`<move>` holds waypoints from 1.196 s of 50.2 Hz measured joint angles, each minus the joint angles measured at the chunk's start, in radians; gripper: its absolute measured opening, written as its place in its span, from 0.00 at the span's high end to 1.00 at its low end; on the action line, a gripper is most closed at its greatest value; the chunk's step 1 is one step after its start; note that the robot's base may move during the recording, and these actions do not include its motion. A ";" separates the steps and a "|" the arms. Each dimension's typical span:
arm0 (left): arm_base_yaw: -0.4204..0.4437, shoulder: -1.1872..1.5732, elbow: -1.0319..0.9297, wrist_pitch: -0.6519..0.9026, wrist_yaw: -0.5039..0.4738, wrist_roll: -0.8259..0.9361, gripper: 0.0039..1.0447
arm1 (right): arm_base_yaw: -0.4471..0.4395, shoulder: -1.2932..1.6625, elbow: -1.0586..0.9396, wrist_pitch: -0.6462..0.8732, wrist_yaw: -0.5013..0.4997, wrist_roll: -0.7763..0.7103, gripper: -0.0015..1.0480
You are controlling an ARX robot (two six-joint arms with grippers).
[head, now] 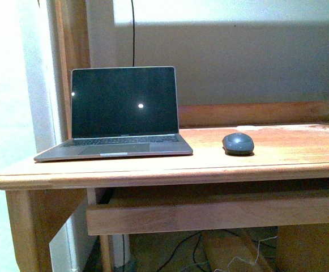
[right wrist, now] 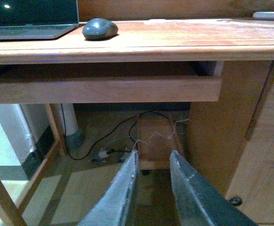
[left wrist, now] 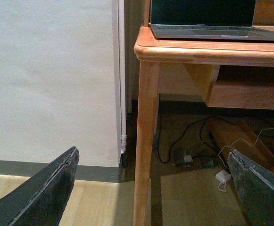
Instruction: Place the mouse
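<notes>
The dark grey oval mouse lies on the wooden desk, just right of the open laptop. It also shows in the right wrist view, far above and beyond my right gripper. That gripper is partly open and empty, low in front of the desk, below the desktop. My left gripper is open and empty, low beside the desk's left leg. Neither gripper shows in the front view.
A wooden rail runs under the desktop. Cables and a white adapter lie on the floor under the desk. A white wall stands left of the desk. A cabinet side is at the right.
</notes>
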 joint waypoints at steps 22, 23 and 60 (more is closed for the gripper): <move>0.000 0.000 0.000 0.000 0.000 0.000 0.07 | -0.002 -0.043 -0.035 0.006 -0.002 -0.011 0.86; 0.000 0.000 0.000 0.000 0.000 0.000 0.07 | -0.002 -0.043 -0.035 0.006 -0.002 -0.011 0.83; 0.000 0.000 0.000 0.000 0.000 0.000 0.07 | -0.002 -0.043 -0.035 0.006 -0.002 -0.011 0.07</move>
